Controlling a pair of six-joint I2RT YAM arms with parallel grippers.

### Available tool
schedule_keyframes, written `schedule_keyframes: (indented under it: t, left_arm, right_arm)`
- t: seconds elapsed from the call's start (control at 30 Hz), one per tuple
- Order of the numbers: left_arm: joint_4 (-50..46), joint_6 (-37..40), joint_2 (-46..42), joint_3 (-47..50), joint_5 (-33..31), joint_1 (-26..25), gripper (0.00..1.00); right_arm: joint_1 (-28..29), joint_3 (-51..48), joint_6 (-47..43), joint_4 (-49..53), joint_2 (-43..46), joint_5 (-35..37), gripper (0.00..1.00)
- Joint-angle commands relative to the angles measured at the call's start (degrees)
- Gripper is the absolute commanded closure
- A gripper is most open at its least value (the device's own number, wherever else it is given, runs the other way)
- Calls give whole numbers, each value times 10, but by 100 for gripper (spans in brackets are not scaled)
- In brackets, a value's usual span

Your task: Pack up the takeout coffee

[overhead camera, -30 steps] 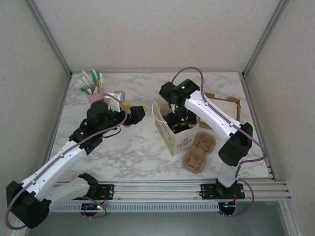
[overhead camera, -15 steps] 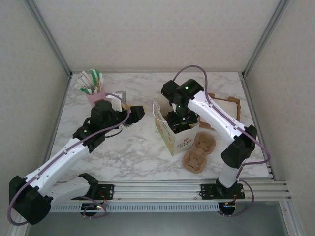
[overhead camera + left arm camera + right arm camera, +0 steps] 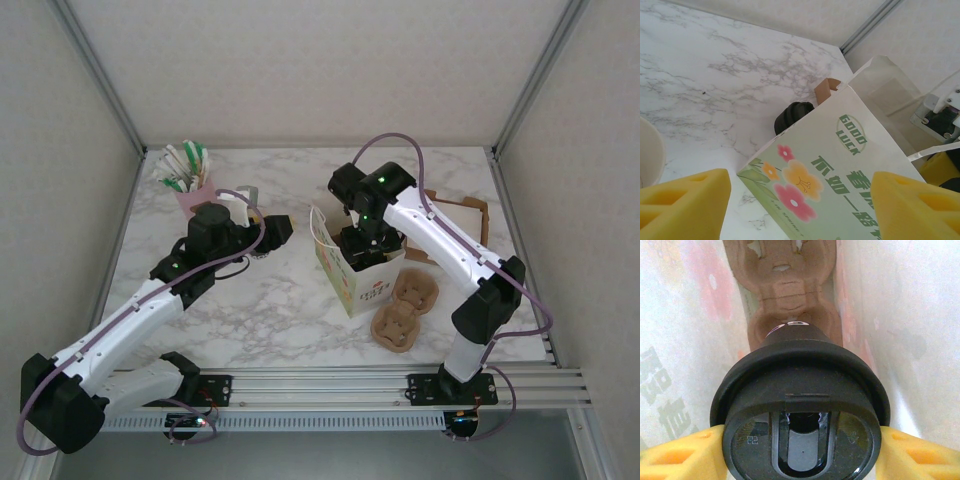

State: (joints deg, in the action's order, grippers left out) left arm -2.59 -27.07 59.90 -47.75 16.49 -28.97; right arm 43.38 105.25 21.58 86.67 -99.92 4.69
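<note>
The takeout coffee (image 3: 801, 415) shows its round black lid from above, inside the paper bag (image 3: 345, 275). My right gripper (image 3: 801, 454) is shut on the lid's sides, one yellow pad (image 3: 680, 455) on each flank. Below the cup, a brown pulp cup carrier (image 3: 790, 290) lies on the bag's floor. In the top view the right gripper (image 3: 362, 245) reaches down into the bag's open mouth. My left gripper (image 3: 275, 232) hangs open just left of the bag, apart from it. The bag's flowered green side (image 3: 840, 165) faces the left gripper (image 3: 800, 210).
A second brown cup carrier (image 3: 405, 308) lies on the table right of the bag. A flat brown cardboard tray (image 3: 455, 215) sits at the back right. A pink holder of straws (image 3: 187, 178) stands at the back left. A dark object (image 3: 792, 115) stands behind the bag.
The left gripper's fingers have drawn somewhat closer together and the left arm has edged right toward the bag. The right arm has shifted slightly over the bag.
</note>
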Motion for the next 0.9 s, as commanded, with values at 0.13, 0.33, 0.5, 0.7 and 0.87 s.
schedule_keyframes:
  t: [0.13,0.33,0.5,0.7,0.87]
  left_arm:
    - [1,-4,-4,1,0,-5,26]
    - [1,-4,-4,0,0,-5,26]
    - [1,-5,-5,0,0,-5,26]
    - [0,-4,-7,-1,0,-5,26]
    - [0,-4,-9,0,-1,-4,26]
  right_arm:
    - [-3,-7,-6,5,14,-2,33]
    - [-3,-8,-7,5,13,-3,32]
    - [-3,-11,-7,4,12,-5,32]
    - [-3,-12,-7,4,10,-7,32]
    - [-3,-13,-7,6,9,-9,32]
